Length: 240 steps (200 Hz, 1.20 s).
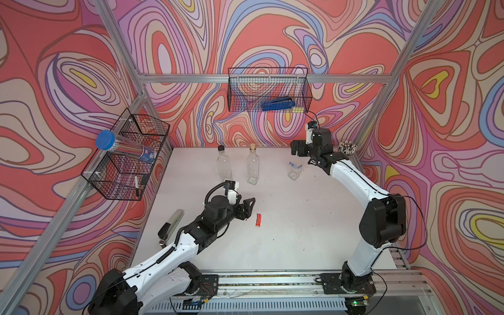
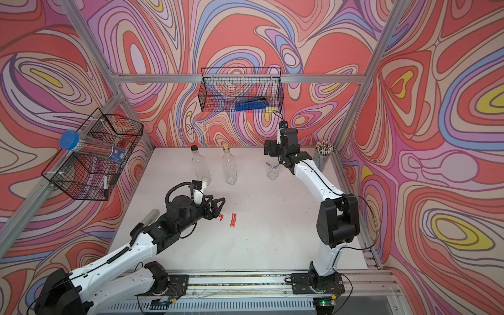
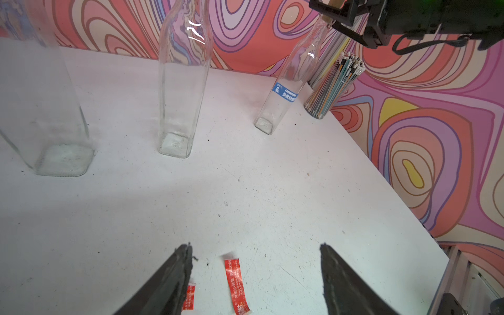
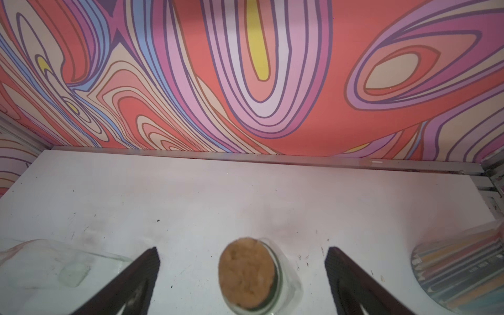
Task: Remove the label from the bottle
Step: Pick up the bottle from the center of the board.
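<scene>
Our right gripper (image 4: 242, 250), spread, hangs above the cork (image 4: 246, 272) of the bottle (image 1: 294, 174); the left gripper (image 3: 256, 245) is spread too. Slippery, fragile glass: we'll hold the neck and peel the soft label (image 3: 285, 93).

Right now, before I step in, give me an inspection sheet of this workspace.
Surface: white table, speckled.
Job's things: two bare bottles; third bottle bears blue label; two red strips lie loose.
Clutter: pencil cup, back right; grey tool, left edge.
Grippers: left gripper open above strips; right gripper open, fingers astride third bottle's cork.
Cables: black loops on both arms.
Surroundings: two wire baskets on patterned walls.
</scene>
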Tool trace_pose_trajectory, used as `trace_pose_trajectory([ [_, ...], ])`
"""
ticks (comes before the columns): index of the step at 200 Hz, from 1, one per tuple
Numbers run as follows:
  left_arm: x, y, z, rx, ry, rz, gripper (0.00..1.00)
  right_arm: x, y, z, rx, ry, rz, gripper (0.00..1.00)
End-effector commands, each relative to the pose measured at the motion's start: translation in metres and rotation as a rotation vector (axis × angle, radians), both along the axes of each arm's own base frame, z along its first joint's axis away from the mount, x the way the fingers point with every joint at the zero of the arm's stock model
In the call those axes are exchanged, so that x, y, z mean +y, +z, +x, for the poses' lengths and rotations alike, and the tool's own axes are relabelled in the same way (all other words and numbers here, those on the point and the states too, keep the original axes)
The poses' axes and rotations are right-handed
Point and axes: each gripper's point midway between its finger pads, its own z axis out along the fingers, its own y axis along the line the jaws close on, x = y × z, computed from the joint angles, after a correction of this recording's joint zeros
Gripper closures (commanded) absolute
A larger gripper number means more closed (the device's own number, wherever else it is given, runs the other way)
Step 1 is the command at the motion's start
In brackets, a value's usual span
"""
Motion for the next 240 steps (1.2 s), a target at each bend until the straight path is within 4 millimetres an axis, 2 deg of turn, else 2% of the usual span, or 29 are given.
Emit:
trace_pose_trajectory([
  [1, -0.008, 0.015, 0.003, -0.019, -0.018, -0.021, 0.24, 0.004, 0.002, 0.012, -0.034, 0.018, -0.002, 0.07],
  [43, -0.010, 0.017, 0.004, -0.021, -0.026, -0.030, 0.24, 0.001, -0.016, 0.018, -0.017, -0.003, -0.028, 0.21],
  [72, -0.010, 0.018, 0.003, -0.023, -0.027, -0.034, 0.24, -0.001, -0.018, 0.019, -0.029, -0.009, -0.040, 0.34],
  [92, -0.010, 0.018, 0.003, -0.020, -0.027, -0.036, 0.24, -0.002, -0.019, 0.019, -0.031, -0.013, -0.048, 0.49],
  [142, -0.008, 0.019, 0.001, -0.023, -0.022, -0.042, 0.24, 0.000, -0.011, 0.013, -0.044, 0.007, -0.045, 1.00],
  [167, -0.009, 0.022, 0.001, -0.032, -0.029, -0.046, 0.24, 0.000, 0.004, 0.002, -0.069, 0.020, -0.031, 1.00],
  [173, -0.009, 0.022, 0.000, -0.033, -0.031, -0.047, 0.24, 0.000, 0.000, 0.001, -0.061, 0.024, -0.028, 1.00],
  [175, -0.009, 0.023, 0.000, -0.034, -0.032, -0.049, 0.24, 0.000, 0.010, -0.003, -0.080, 0.025, -0.022, 1.00],
  [178, -0.010, 0.023, 0.000, -0.037, -0.033, -0.049, 0.24, -0.001, 0.015, -0.006, -0.089, 0.029, -0.020, 1.00],
  [205, -0.013, 0.030, -0.001, -0.055, -0.054, -0.059, 0.24, 0.003, 0.034, -0.031, -0.110, 0.071, -0.005, 1.00],
  [240, -0.016, 0.039, -0.001, -0.074, -0.074, -0.063, 0.24, 0.022, 0.055, -0.069, -0.128, 0.160, -0.011, 1.00],
])
